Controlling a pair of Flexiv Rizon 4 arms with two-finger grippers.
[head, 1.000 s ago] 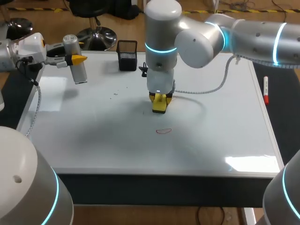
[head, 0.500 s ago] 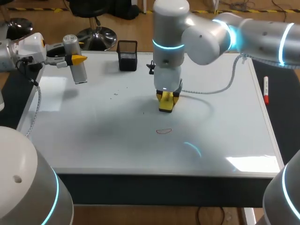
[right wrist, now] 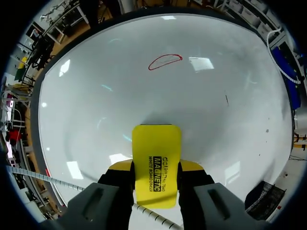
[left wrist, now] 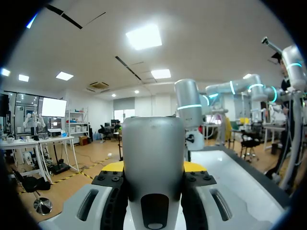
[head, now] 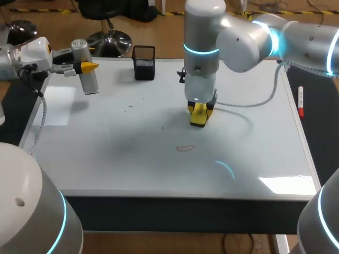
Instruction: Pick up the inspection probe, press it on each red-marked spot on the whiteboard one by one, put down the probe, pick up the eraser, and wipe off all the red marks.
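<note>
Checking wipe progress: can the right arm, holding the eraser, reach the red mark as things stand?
Probably yes. The right claw holds the eraser over the whiteboard, and only bare board lies between it and the red mark ahead.

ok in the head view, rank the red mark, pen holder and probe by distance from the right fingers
1. red mark, just in front, toward the near edge.
2. pen holder, far edge, off to the left.
3. probe, far left, held in the left fingers.
</note>
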